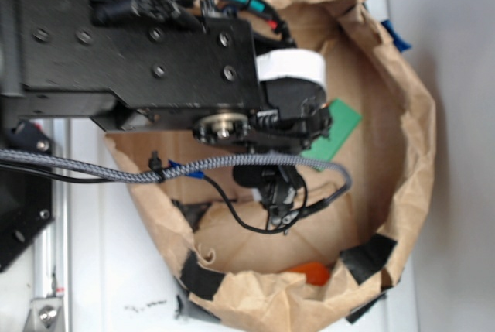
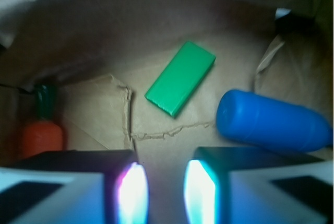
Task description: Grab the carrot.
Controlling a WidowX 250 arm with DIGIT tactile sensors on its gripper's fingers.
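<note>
Three items on the bag [image 1: 402, 115] floor, wrist view left to right: carrot [image 2: 43, 130] at far left against the bag wall, green top pointing away; green block [image 2: 180, 78] lying flat mid-frame; blue bottle [image 2: 274, 122] on its side at right. Hand [image 2: 166, 190] parted with a clear gap between fingers [image 2: 133, 192], holding nothing, carrot well left of it.

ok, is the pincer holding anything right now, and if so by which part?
Nothing is held. The pincer is open with only brown paper between its fingers; the small orange toy carrot with green top lies off to the side, untouched.
</note>
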